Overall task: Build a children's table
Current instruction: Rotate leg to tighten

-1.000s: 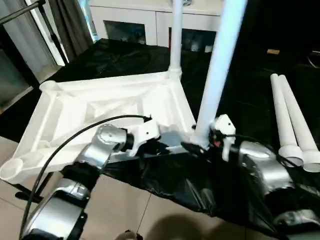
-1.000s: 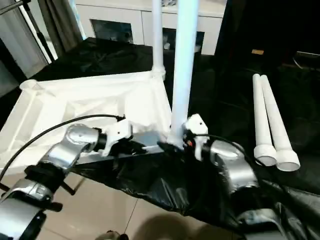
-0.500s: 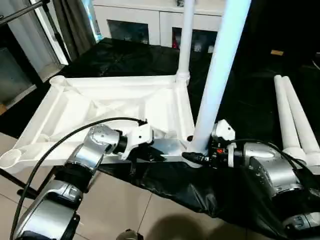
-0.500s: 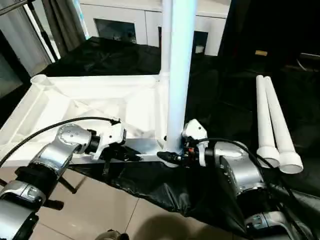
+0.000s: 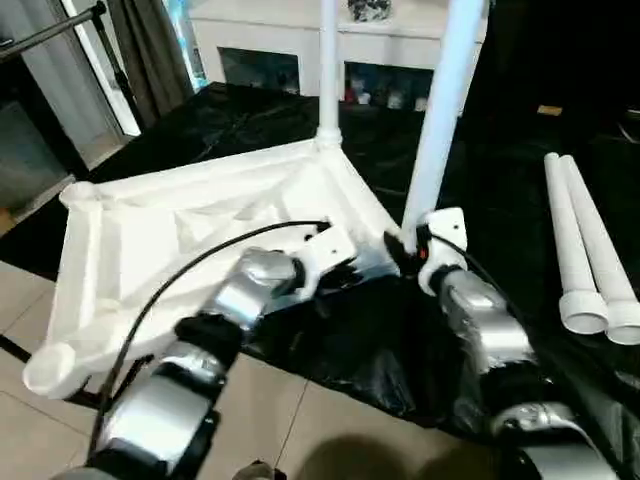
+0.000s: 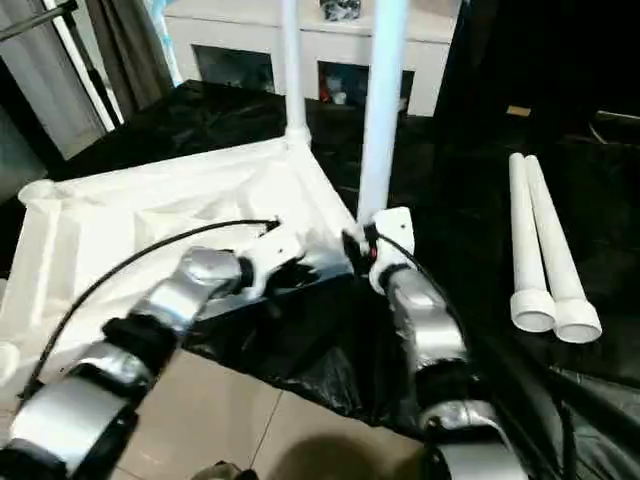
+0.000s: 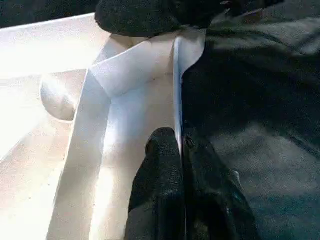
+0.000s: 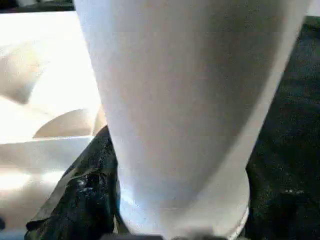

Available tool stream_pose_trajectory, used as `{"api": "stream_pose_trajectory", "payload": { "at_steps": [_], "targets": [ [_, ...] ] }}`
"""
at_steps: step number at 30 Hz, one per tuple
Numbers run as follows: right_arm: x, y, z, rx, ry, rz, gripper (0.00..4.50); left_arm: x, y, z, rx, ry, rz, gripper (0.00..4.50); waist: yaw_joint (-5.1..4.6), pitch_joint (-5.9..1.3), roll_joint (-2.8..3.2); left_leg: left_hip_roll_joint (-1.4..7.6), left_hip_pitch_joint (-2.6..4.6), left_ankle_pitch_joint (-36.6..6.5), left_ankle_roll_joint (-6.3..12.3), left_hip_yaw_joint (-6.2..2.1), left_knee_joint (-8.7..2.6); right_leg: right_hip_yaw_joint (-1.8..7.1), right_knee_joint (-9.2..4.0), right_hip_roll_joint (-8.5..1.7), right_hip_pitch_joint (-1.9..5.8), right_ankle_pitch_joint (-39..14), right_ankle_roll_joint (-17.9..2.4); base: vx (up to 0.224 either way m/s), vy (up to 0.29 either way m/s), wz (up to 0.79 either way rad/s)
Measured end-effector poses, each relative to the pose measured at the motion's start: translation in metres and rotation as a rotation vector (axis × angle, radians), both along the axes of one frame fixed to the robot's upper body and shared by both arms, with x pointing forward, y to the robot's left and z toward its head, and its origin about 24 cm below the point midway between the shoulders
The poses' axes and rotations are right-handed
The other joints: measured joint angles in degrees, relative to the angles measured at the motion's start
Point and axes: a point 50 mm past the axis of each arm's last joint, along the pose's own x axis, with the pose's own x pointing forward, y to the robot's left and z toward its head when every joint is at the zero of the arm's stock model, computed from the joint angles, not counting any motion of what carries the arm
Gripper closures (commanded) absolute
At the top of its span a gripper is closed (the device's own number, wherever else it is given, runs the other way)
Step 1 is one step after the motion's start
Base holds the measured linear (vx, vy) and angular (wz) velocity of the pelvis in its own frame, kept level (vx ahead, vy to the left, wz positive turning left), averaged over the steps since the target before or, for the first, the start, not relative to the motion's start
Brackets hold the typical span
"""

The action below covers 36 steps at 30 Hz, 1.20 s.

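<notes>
On tabletop (image 5: 150,230), legs (image 5: 440,120) upright

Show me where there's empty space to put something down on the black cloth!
The black cloth lies bare between the near standing leg and the two loose legs. More bare cloth lies behind the tabletop, toward the cabinet. The near corner is crowded: both grippers meet there.

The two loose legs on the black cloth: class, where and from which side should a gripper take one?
Grip the outer leg mid-shaft, from above. The loose legs lie flat, side by side and touching, so only its top and outer side are free; the flared end is wider than the shaft.
</notes>
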Motion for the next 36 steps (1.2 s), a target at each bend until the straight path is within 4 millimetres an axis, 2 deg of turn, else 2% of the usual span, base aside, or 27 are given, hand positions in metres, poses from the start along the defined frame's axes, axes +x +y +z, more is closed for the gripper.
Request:
{"api": "stream_pose_trajectory", "payload": {
  "at_steps": [1,2,3,8,12,18,23,25,27,30,36],
  "targets": [
    [0.000,0.000,0.000,0.005,-0.007,-0.007,1.76,0.000,-0.001,0.000,-0.001,-0.003,-0.001,4.50,0.01,-0.01,0.01,-0.01,-0.01,0.00,0.00,0.00,-0.01,-0.01,0.00,-0.01,0.00,0.02,0.00,0.000,0.000,0.00],
    [0.000,0.000,0.000,0.007,-0.012,-0.010,1.21,0.000,-0.001,0.000,-0.002,-0.006,-0.002,4.50,0.03,-0.01,0.01,-0.01,-0.02,0.00,0.00,0.00,-0.01,-0.03,0.00,-0.02,0.01,0.02,0.00,0.000,0.000,0.00],
    [0.000,-0.001,0.000,0.014,-0.018,-0.009,1.07,0.000,-0.001,0.001,-0.004,-0.011,-0.006,4.50,0.05,-0.01,0.02,0.00,-0.06,0.00,0.01,0.00,-0.01,-0.06,-0.01,-0.03,0.00,0.01,0.03,0.000,0.000,0.00],
    [-0.001,-0.002,0.002,0.043,-0.023,0.071,0.73,-0.001,0.003,0.002,0.004,-0.018,-0.040,4.50,-0.10,-0.01,0.03,0.02,-0.15,0.01,0.02,0.00,-0.05,-0.11,-0.02,-0.03,-0.09,-0.03,0.09,0.000,0.000,0.00],
    [-0.004,-0.004,0.002,0.016,-0.021,0.202,0.73,-0.004,0.014,0.002,0.005,-0.019,-0.079,4.50,-0.54,0.00,0.06,0.06,-0.17,0.01,0.02,0.01,-0.18,-0.17,-0.02,0.00,-0.19,-0.06,0.13,0.000,0.000,0.00],
    [-0.010,-0.011,0.004,-0.012,-0.007,0.408,0.73,-0.010,0.032,0.002,-0.007,0.012,-0.166,4.50,-0.54,0.05,0.19,0.14,-0.27,0.01,0.02,0.04,-0.18,-0.21,-0.02,0.03,-0.29,-0.08,0.14,0.000,0.000,0.00],
    [-0.011,-0.010,0.004,-0.011,-0.003,0.438,0.73,-0.010,0.034,0.003,-0.011,0.017,-0.172,4.50,-0.56,0.05,0.19,0.14,-0.27,0.01,0.03,0.09,-0.13,-0.17,-0.03,0.03,-0.30,-0.08,0.13,0.000,0.000,0.00],
    [-0.014,-0.012,0.005,-0.016,0.000,0.484,0.98,-0.010,0.039,0.004,-0.006,0.024,-0.176,4.50,-0.51,0.07,0.19,0.15,-0.29,0.01,0.03,0.10,-0.14,-0.18,-0.04,0.03,-0.31,-0.08,0.13,0.000,0.000,0.00],
    [-0.026,-0.023,0.012,-0.063,0.038,0.680,1.06,-0.015,0.052,0.004,-0.006,0.069,-0.236,4.50,-0.07,0.10,0.14,0.20,-0.32,0.02,0.04,0.13,-0.15,-0.21,-0.06,0.04,-0.32,-0.14,0.13,0.000,0.000,0.00],
    [-0.038,-0.026,0.017,-0.079,0.090,0.864,1.29,-0.018,0.068,0.006,0.016,0.109,-0.286,4.50,0.03,0.11,0.12,0.29,-0.31,0.03,0.05,0.12,-0.08,-0.20,-0.03,0.12,-0.33,-0.15,0.13,0.000,0.000,0.00],
    [-0.042,-0.024,0.017,-0.086,0.108,0.936,1.68,-0.020,0.073,0.007,0.029,0.128,-0.325,4.50,0.15,0.11,0.12,0.29,-0.37,0.02,0.06,0.13,0.17,-0.14,0.01,0.11,-0.32,-0.15,0.13,0.000,0.000,0.00]
  ]
}}
